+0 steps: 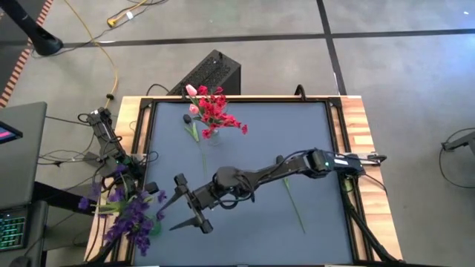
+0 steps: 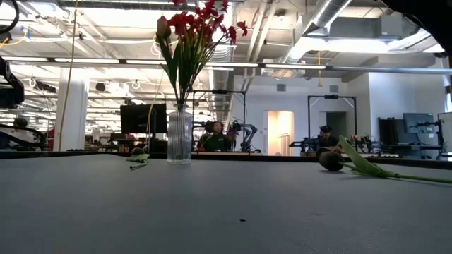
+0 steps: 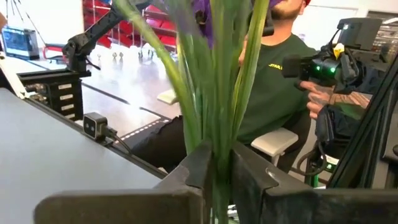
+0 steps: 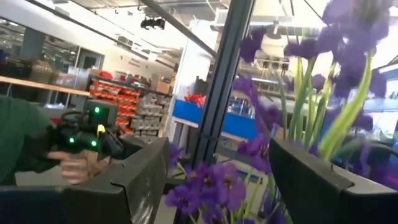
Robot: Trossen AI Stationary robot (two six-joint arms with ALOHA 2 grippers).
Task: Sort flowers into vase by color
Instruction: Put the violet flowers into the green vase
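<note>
A clear vase [image 2: 179, 137] stands at the table's far middle and holds red flowers [image 1: 219, 111] and a pink bud [image 1: 191, 91]. A bunch of purple flowers [image 1: 132, 215] stands over the table's left edge, with my left gripper [image 3: 217, 167] shut on its stems. My right gripper [image 1: 179, 204] reaches across the table toward the bunch; its fingers are open, just short of the purple blossoms [image 4: 211, 186]. One green-stemmed flower [image 1: 295, 202] lies flat on the table under my right arm, its bud [image 2: 330, 161] toward the far side. My left gripper pinches the bunch's green stems [image 3: 219, 140] between its two fingers, several stems together. The fingers come in level and lie across the stems. The bunch stands roughly upright in the hold, clear of the table, with its blossoms above the fingers.
A flower with a dark bud lies on the table left of the vase. A black box [image 1: 211, 74] sits beyond the far edge, and cables and a screen [image 1: 15, 185] are at the left. A person in a green shirt [image 3: 280, 81] sits beyond the table. The near right of the table [image 1: 319, 237] is bare.
</note>
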